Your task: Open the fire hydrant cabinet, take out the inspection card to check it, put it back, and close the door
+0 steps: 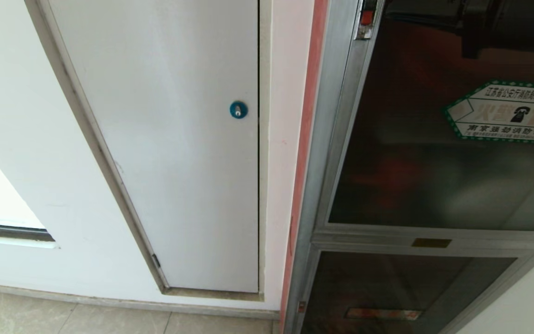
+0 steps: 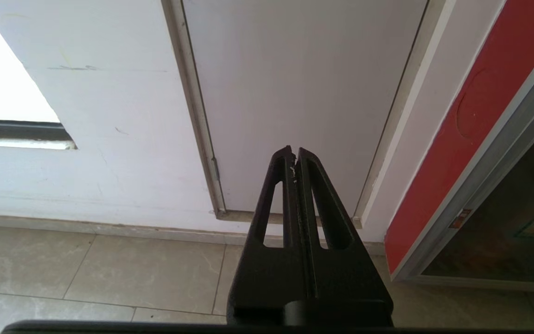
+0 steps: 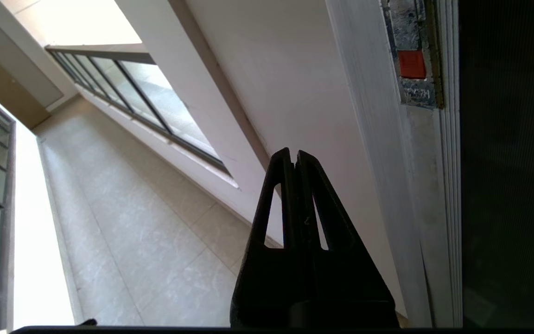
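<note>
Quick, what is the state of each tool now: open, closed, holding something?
Left tool: closed, holding nothing, facing the white panel.
Right tool: closed, holding nothing, near the door and its red latch.

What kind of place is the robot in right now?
Most likely a corridor or stair landing in a public or office building. A glass-doored fire hydrant cabinet is set into the white wall beside a locked white service panel, with a tiled floor and long windows alongside.
</note>
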